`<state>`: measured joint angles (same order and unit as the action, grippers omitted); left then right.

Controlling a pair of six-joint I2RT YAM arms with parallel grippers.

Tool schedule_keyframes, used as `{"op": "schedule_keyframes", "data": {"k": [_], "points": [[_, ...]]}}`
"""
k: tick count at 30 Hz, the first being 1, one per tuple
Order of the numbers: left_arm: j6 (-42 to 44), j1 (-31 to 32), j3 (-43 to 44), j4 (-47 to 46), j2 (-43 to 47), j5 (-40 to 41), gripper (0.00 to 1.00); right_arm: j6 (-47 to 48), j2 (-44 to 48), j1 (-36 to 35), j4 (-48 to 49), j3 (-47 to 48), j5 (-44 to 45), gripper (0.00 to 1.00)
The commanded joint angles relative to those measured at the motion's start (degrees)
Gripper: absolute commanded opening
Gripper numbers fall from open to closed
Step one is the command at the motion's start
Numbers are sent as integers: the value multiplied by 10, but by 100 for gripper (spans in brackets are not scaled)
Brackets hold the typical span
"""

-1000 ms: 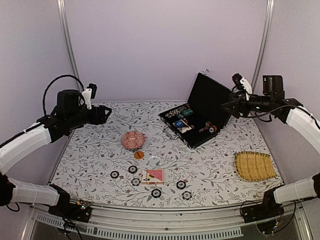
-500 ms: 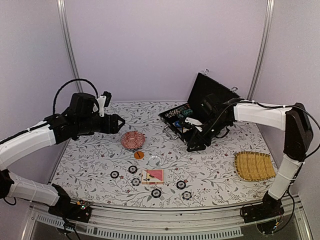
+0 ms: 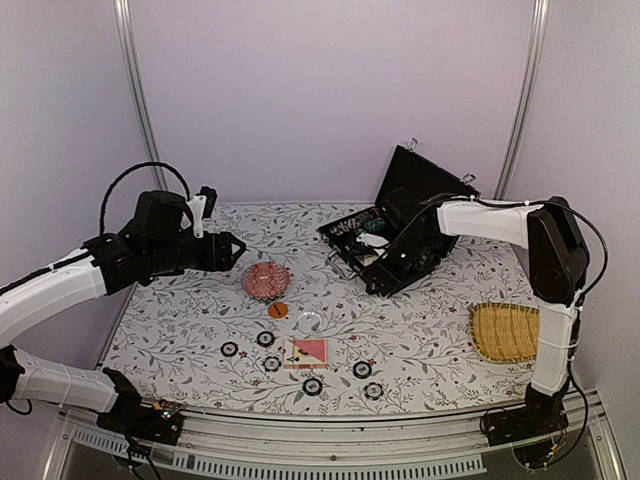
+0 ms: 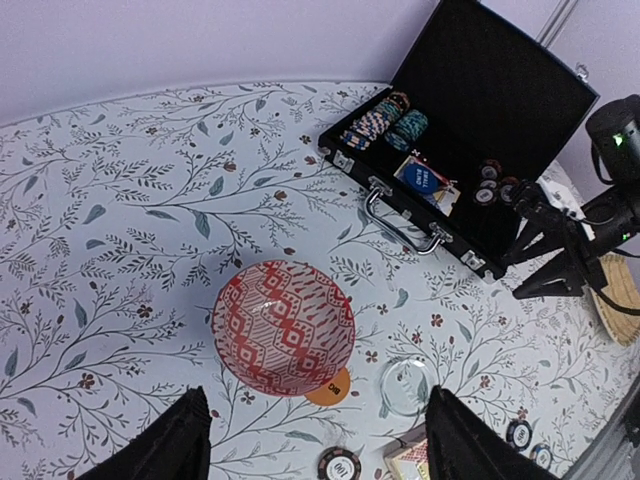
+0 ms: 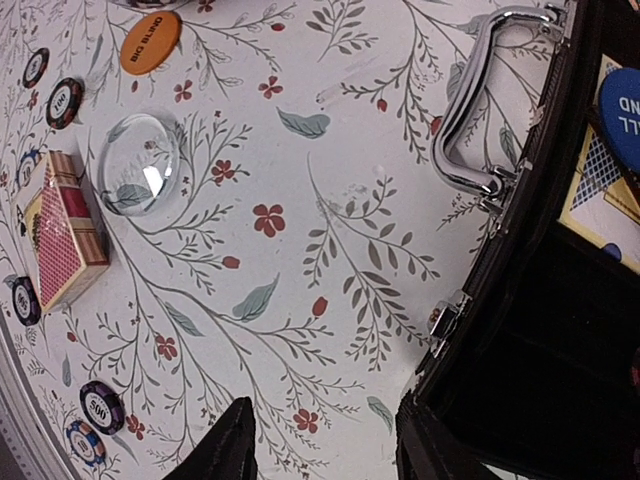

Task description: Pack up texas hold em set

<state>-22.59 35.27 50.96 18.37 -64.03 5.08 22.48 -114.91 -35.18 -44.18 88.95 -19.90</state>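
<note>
The left pincer [image 4: 320, 425] is spread wide and holds nothing. Just below it sits a pink patterned dome [image 4: 283, 325], with an orange disc [image 4: 330, 384] at its edge. The right pincer [image 5: 320, 435] is partly spread, with nothing between its fingers. It is right beside the front corner of the open black case [image 5: 520, 340]. Rows of chips [image 4: 385, 122] lie in the case. Farther from that pincer, a card deck [image 5: 60, 235] and loose chips [image 5: 62, 100] lie on the flowery table [image 5: 300, 280]. The walls are pale purple.

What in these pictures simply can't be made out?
- Top view: numbers on the poker chips, too small.
- Right wrist view: most of the briefcase interior, cut off by the frame edge.
- Left wrist view: card deck, cut by the bottom edge.
</note>
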Motion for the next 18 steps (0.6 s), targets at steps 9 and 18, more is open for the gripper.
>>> {"op": "schedule_keyframes", "data": {"k": [9,18], "points": [[-4,9,-21,2,13,10,74,-39,-62,11,10,52,79,48],[-5,9,-24,-6,8,2,75,-39,-115,14,13,111,84,47]]}}
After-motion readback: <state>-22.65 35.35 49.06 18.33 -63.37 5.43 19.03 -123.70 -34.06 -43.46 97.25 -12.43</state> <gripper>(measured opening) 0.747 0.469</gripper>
